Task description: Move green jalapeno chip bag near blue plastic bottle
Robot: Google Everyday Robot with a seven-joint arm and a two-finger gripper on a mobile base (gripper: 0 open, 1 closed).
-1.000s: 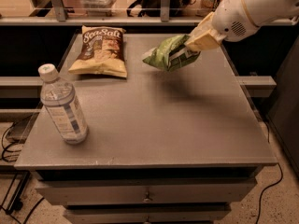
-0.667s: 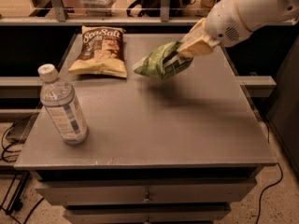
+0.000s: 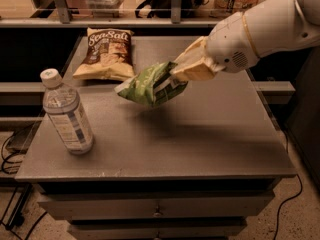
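Grey table (image 3: 210, 149): drawers along the near front.
Blue plastic bottle (image 3: 67, 116): upright on the near-left part of the top, white cap on.
Green jalapeno chip bag (image 3: 147, 85): held above mid-table, its shadow on the surface below; right of the bottle and apart from it.
Gripper (image 3: 176, 74): at the bag's right end, tan fingers clamped on it, white arm (image 3: 260, 29) entering from the upper right.
Sea Salt bag (image 3: 106, 53): lying flat at far left.

One green jalapeno chip bag (image 3: 149, 86), one Sea Salt bag (image 3: 106, 54), one blue plastic bottle (image 3: 67, 116), one gripper (image 3: 176, 74) above the table (image 3: 210, 149).
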